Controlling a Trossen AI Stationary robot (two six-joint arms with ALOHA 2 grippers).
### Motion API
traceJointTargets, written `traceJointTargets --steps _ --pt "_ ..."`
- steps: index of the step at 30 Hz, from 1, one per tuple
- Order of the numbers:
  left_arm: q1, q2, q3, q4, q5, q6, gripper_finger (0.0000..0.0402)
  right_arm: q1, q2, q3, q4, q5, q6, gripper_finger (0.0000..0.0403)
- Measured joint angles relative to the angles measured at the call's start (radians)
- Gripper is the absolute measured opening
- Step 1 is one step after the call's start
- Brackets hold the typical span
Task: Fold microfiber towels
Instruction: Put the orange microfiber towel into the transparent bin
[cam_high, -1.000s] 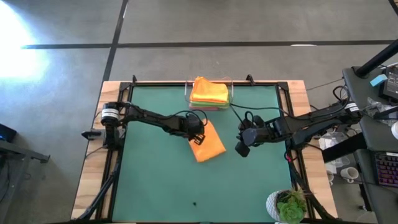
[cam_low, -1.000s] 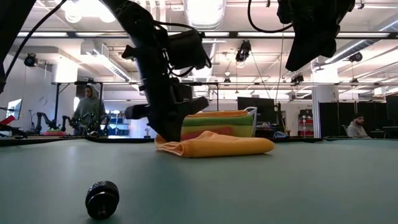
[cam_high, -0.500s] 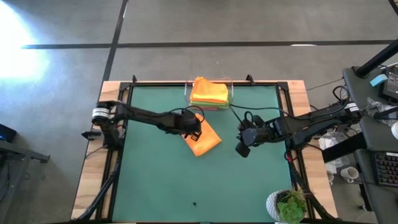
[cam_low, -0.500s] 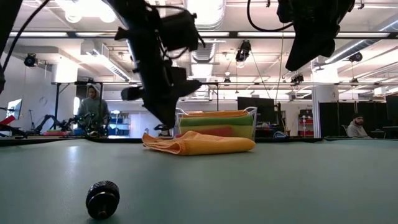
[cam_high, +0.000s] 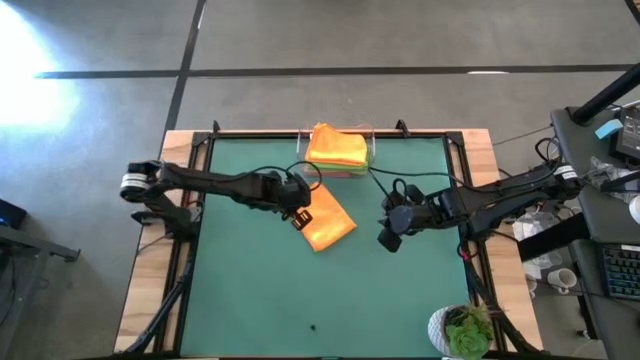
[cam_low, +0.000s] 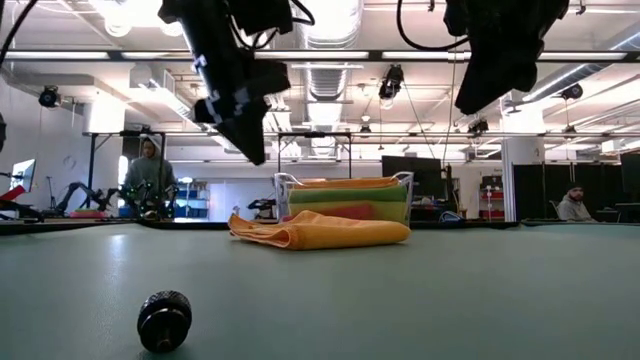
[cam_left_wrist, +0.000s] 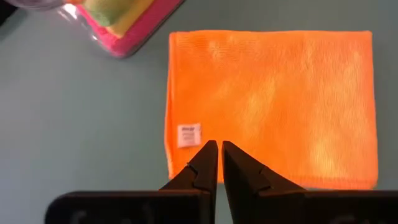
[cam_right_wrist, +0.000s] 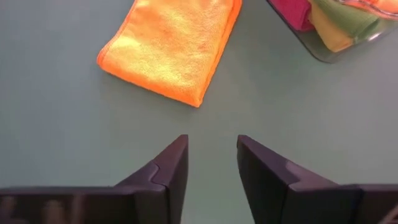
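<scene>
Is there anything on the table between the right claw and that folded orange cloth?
Nothing. In the high view only bare green mat separates the right gripper from the folded orange towel; the right wrist view shows the same.

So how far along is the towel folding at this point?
Folded towels fill the clear tray. The last orange towel lies folded on the mat, not yet stacked. The left gripper hangs shut above it, holding nothing; the right gripper waits open.

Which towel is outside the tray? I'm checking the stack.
The folded orange microfiber towel lying flat on the green table, just below the left tool. The others sit stacked in the clear plastic tray.
</scene>
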Motion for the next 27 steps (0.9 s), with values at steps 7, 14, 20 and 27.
traceJointTargets --steps 7,14,20,27 --pt "0.000 -0.083 0.005 -0.178 0.005 0.026 0.0049 0.000 0.000 0.000 0.085 0.004 0.132 0.0168" --pt "0.000 -0.166 -0.003 -0.452 0.005 0.040 0.0125 -0.018 0.033 -0.001 0.243 0.034 0.250 0.0184" --pt "0.000 -0.263 -0.070 -0.446 0.000 0.121 0.0145 -0.025 0.078 -0.001 0.268 0.017 0.369 0.0185" --pt "0.000 -0.447 -0.294 -0.123 0.048 0.199 0.0145 -0.025 0.182 -0.004 0.271 -0.007 0.558 0.0185"
